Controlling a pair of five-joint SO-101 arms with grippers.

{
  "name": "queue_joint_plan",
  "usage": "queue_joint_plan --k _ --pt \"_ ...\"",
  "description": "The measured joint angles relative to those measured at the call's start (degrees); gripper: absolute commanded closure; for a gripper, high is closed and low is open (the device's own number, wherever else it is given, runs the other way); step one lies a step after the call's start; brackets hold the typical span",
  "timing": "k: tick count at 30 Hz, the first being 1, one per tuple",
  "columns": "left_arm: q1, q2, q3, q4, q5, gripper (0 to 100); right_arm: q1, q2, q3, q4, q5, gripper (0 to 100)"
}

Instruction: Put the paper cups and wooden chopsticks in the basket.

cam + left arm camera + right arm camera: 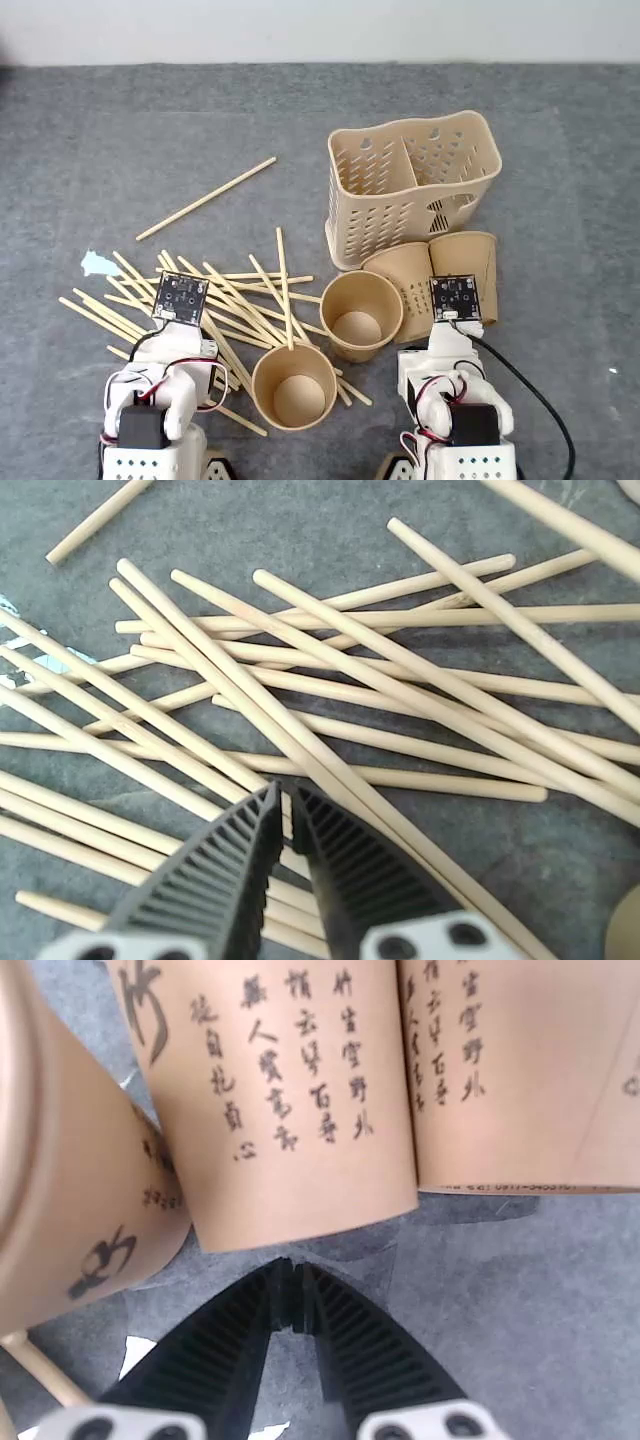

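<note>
The wooden chopsticks (225, 295) lie piled beside the paper cups (360, 315), none in the basket (415, 190) yet. The left gripper (285, 795) hangs over the sticks, the right gripper (290, 1285) by the cups, both pressed together and empty, maybe so each grabs what is nearest

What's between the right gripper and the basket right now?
Two paper cups lie on their sides, side by side, between the right gripper and the basket. The high view shows this; the right wrist view shows them just ahead.
</note>
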Motion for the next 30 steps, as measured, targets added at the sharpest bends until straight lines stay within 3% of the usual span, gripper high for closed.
queue_joint_plan --k 18,30 --pt "0.00 0.00 0.00 0.00 0.00 99 0.97 -0.09 -0.79 1.58 0.00 98.7" --pt "0.00 0.00 0.00 0.00 0.00 99 0.97 -0.62 -17.67 4.04 0.00 98.7"
